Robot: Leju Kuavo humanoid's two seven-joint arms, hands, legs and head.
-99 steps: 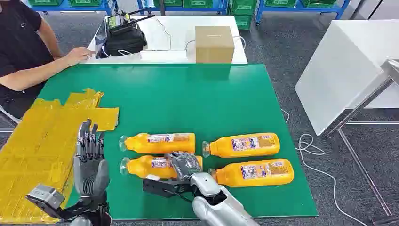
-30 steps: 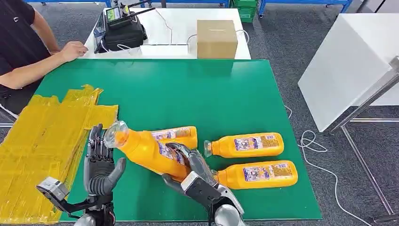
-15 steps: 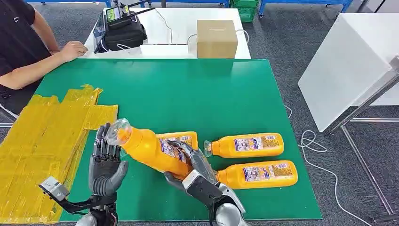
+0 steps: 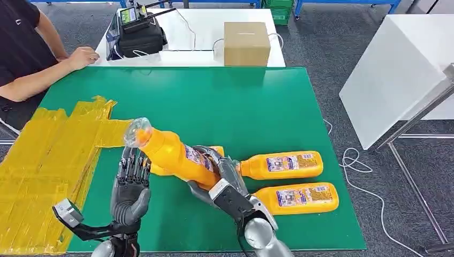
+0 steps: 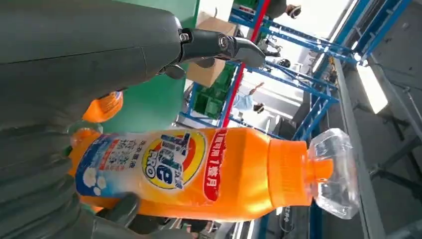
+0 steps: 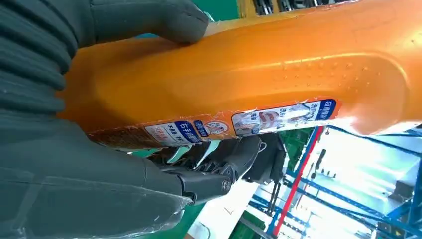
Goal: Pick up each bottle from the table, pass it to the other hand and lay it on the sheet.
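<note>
The orange plastic bottle with a clear cap (image 4: 170, 152) was gripped by the right hand (image 4: 220, 179); the open left hand (image 4: 131, 184) waited beneath it, so the handover was judged next.

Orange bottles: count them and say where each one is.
4. One bottle is held up in the right hand. A second lies mostly hidden behind it. Two lie on the green table, right side.
</note>
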